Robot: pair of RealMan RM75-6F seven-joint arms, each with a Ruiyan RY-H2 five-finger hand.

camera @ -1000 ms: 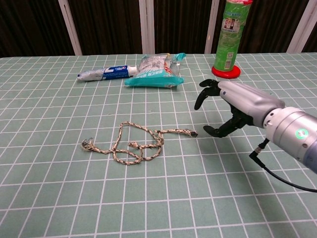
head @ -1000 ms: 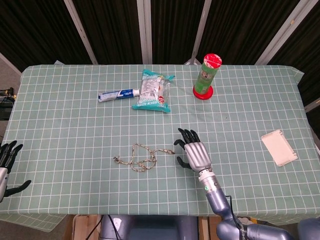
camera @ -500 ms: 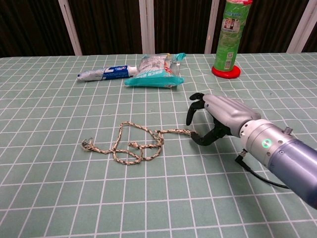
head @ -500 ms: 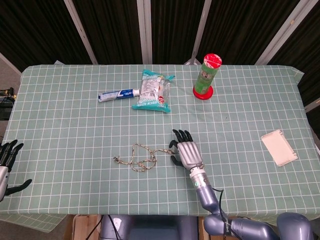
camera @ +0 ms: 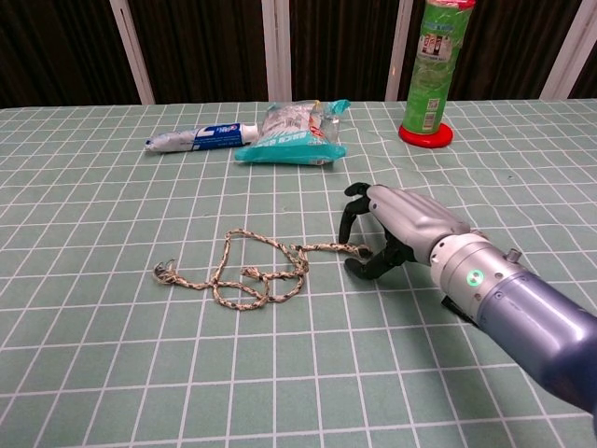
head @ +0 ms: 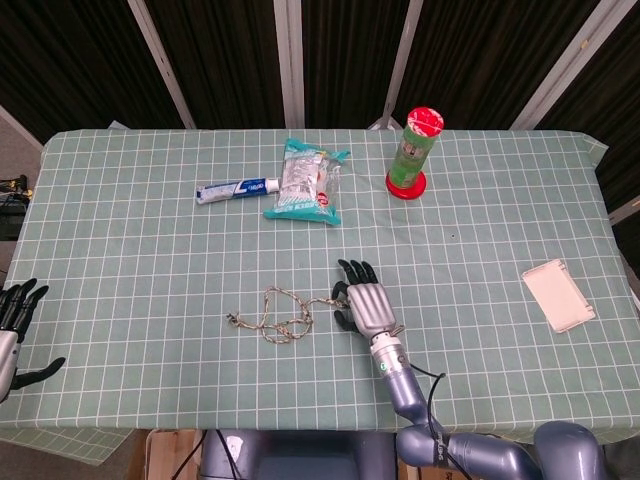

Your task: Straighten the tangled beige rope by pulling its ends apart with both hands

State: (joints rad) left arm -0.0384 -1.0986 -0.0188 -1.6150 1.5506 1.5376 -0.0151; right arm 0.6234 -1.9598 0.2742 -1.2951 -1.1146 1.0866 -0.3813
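Observation:
The tangled beige rope [head: 282, 314] lies in loose loops on the green checked tablecloth near the front middle. One end trails left [camera: 166, 273]; the other runs right to my right hand. My right hand [head: 365, 305] hovers at that right end [camera: 353, 248], fingers [camera: 354, 198] arched over it and thumb just below, still apart with the end lying between them. My left hand [head: 14, 326] hangs off the table's left edge, fingers spread, holding nothing and far from the rope. It does not show in the chest view.
A toothpaste tube [head: 237, 189] and a teal snack bag [head: 304, 180] lie behind the rope. A green canister with a red lid [head: 412, 151] stands at the back right. A white flat box [head: 558, 294] lies near the right edge.
My right hand has moved left and slightly back across the cloth, from a gap beside the rope to its right end. The rope and left hand have stayed put.

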